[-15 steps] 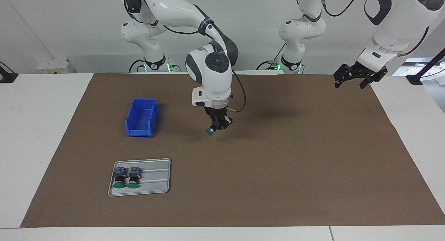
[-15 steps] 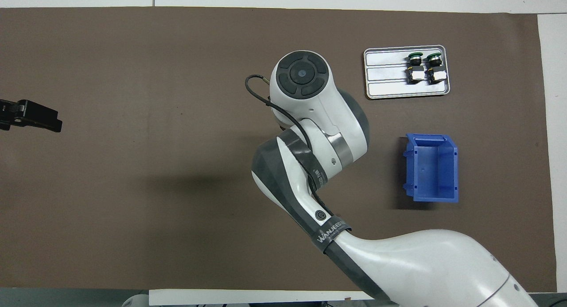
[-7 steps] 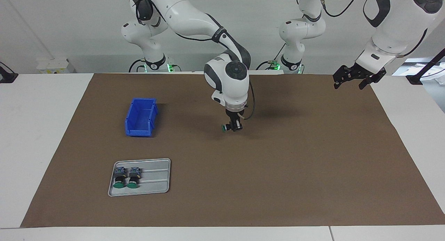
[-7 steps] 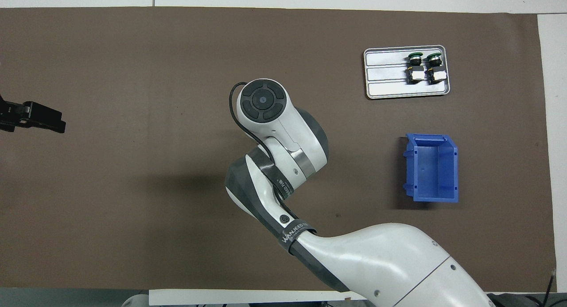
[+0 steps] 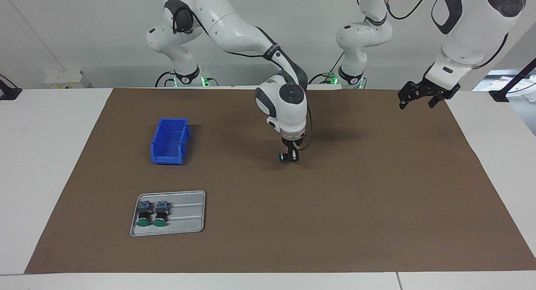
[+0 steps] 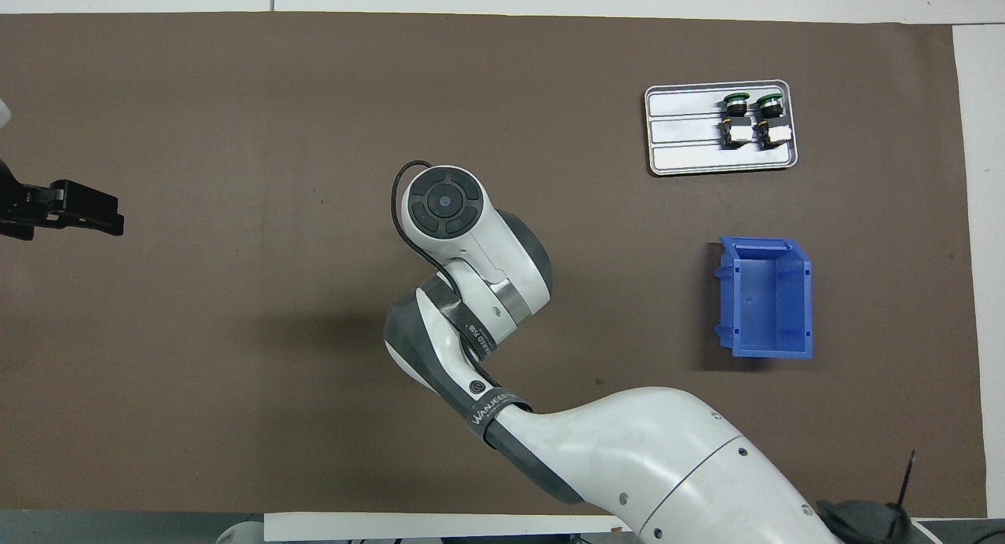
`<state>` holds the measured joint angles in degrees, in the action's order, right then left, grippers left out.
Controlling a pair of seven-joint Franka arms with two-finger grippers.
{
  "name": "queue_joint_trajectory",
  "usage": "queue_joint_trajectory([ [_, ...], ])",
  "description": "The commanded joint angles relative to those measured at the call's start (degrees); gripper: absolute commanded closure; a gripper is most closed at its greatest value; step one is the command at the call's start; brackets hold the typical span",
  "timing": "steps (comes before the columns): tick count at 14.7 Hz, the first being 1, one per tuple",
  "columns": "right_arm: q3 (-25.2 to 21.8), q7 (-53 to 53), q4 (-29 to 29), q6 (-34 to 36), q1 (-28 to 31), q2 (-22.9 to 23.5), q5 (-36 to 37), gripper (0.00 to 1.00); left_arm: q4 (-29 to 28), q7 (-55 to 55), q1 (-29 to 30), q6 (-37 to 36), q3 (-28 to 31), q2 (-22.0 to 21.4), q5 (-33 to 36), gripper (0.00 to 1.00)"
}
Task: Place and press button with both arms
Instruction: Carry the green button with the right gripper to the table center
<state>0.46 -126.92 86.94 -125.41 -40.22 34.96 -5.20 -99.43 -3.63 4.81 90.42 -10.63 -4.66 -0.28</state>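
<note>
My right gripper (image 5: 290, 156) hangs low over the middle of the brown mat (image 5: 335, 206), shut on a button (image 5: 281, 157) whose green cap points sideways toward the right arm's end of the table. In the overhead view the right arm's wrist (image 6: 444, 214) hides both the gripper and the held button. My left gripper (image 5: 422, 96) stands open and empty, raised over the mat's edge at the left arm's end; in the overhead view the left gripper (image 6: 67, 218) shows at the frame's edge. Two more buttons (image 5: 153, 212) lie side by side on a grey tray (image 5: 186, 216).
A blue bin (image 5: 169, 141) stands empty on the mat, nearer to the robots than the grey tray (image 6: 683, 147); in the overhead view the blue bin (image 6: 765, 297) is at the right arm's end. White table (image 5: 42, 156) surrounds the mat.
The right arm carried the button farther from the blue bin and lowered it. The left gripper shifted slightly inward, staying open.
</note>
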Motion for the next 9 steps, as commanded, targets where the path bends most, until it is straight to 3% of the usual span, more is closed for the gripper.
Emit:
queue_joint_trajectory([
  [1, 0.25, -0.17, -0.28, -0.45, 0.4, 0.02, -0.51, 0.37, -1.21, -2.26, -0.06, 1.25, 0.0, -1.14, 0.1, 0.0],
  [2, 0.25, 0.09, -0.2, -0.8, 0.4, 0.02, -0.51, 0.32, -1.21, -2.26, 0.03, 1.34, 0.08, -1.23, 0.1, 0.0],
  [5, 0.25, 4.91, -0.37, -0.37, 0.05, -0.42, 0.1, 0.01, -1.29, -5.58, -0.06, 1.95, 0.08, -1.06, 0.1, 0.0],
  [9, -0.01, 15.26, -0.81, 7.08, 1.63, -5.32, 0.1, 0.01, -1.47, -18.93, -0.15, 2.57, 0.08, -0.97, 0.19, 0.0],
])
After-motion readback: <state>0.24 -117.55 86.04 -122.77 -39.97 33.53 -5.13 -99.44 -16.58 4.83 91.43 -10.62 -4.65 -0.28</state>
